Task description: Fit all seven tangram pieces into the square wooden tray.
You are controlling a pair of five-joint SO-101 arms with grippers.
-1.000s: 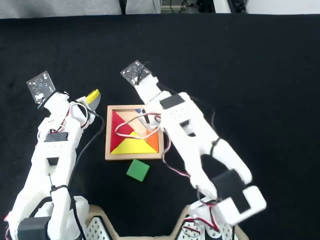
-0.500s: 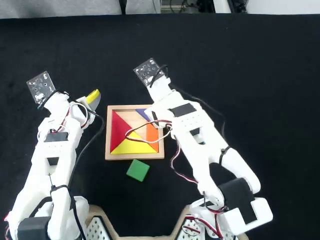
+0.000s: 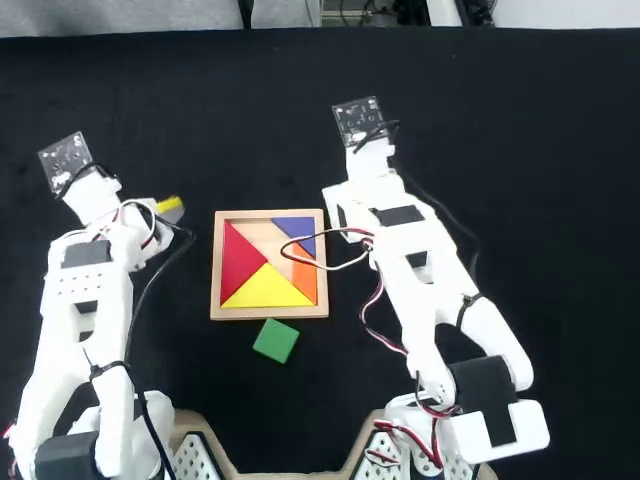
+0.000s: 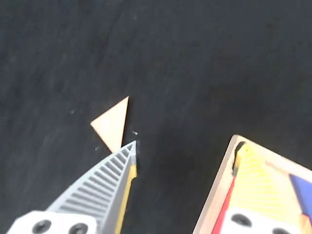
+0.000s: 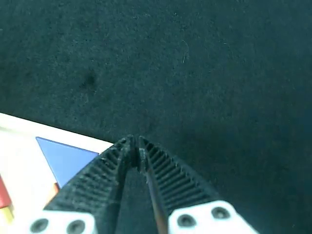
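Blue triangle (image 3: pixel 297 228) now lies uncovered in the far right corner of the tray (image 3: pixel 270 313). My right arm lay across the tray a second ago and has swung off toward the desk's right edge. My right gripper (image 5: pixel 135 142) is closed on nothing, poised over bare desk just past that corner. I judge the blue piece seated, alongside the red triangle (image 3: pixel 240 262), yellow triangle (image 3: pixel 267 290) and orange piece (image 3: pixel 305 275). Bare wood remains along the tray's far edge.

The green square (image 3: pixel 275 340) waits on the desk just beside the tray's near edge. My left arm has drawn back toward the desk's left edge. My left gripper (image 4: pixel 187 146) gapes wide and empty, with one fingertip just beside a pale triangle (image 4: pixel 113 124) off the tray's left edge, probably my next pick.
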